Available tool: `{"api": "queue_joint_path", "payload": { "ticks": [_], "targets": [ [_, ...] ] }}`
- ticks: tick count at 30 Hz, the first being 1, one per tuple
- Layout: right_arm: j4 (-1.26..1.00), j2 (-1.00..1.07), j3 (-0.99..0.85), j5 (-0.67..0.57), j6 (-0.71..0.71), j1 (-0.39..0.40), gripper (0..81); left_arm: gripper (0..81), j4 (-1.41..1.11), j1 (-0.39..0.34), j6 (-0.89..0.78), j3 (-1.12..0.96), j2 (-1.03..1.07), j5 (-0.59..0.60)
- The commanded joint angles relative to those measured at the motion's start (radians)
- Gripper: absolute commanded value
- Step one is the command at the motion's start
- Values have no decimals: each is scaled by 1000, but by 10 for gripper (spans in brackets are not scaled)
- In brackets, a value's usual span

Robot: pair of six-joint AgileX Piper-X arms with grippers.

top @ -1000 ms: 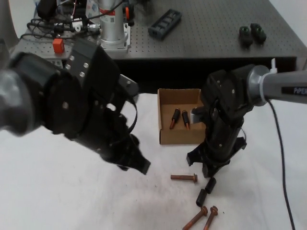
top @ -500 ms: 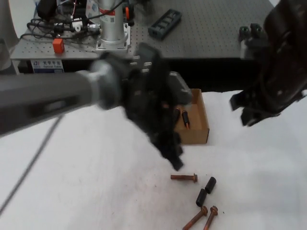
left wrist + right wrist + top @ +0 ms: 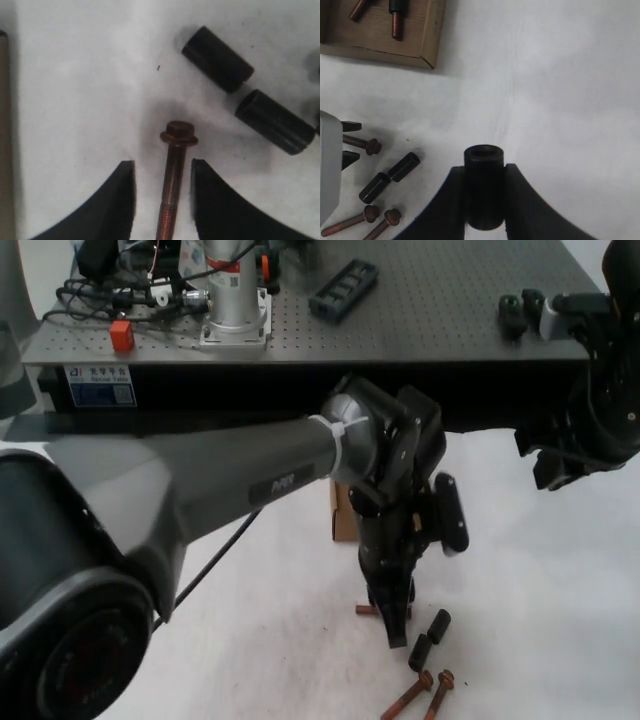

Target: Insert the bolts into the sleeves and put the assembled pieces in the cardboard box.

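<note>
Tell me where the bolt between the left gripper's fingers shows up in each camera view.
High view: the bolt lies on the cloth, partly behind the left gripper.
Left wrist view: the bolt lies between the gripper's open fingers, head pointing away from the wrist.
Right wrist view: the bolt lies at the far gripper's fingertips.
Shared landmark: the two loose sleeves lying just past the bolt's head.

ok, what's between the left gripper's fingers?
A copper bolt, lying on the white cloth inside the open left gripper, gaps either side; left wrist view shows it.
</note>
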Motion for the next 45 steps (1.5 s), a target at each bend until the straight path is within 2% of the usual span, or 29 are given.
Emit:
{"api": "queue_joint_path", "payload": {
  "ticks": [1, 11, 12, 16, 17, 19, 25, 29, 31, 34, 38, 41, 45],
  "targets": [
    [1, -12, -5, -20, -19, -5, 0, 272, 12, -2, 23, -20, 9, -10],
    [8, -12, -5, -32, -19, -5, 0, 256, -10, -2, 23, -20, 46, 7],
    [10, -12, -5, -32, -19, -5, 0, 228, -7, -2, 19, -20, 48, 7],
    [11, -12, -5, -32, -19, -5, 0, 30, -12, -2, 16, -20, 56, 7],
    [11, -12, -5, -32, -19, -5, 0, 5, -19, -2, 10, -20, 56, 7],
    [11, -12, -5, -37, -19, -5, 0, 4, -33, -2, -38, -22, 49, -1],
    [12, -25, 11, -263, -26, -5, 0, 6, -100, 12, -236, -21, -43, -42],
    [-36, -91, 86, -373, -26, -5, 0, 6, -126, 84, -472, 0, -160, -27],
    [-36, -133, 133, -386, -26, -5, 0, 6, -148, 136, -561, 43, -229, 50],
    [-72, -209, 238, -437, -26, -3, 0, 6, -268, 215, -709, 175, -367, 230],
    [-234, -298, 410, -636, 74, 10, 0, 6, -553, 262, -894, 412, -567, 404],
    [-440, -353, 532, -726, 186, 74, 0, 6, -823, 262, -1071, 591, -695, 497],
    [-751, -409, 649, -732, 341, 210, 0, 6, -1195, 260, -1345, 777, -789, 570]
  ]
}}
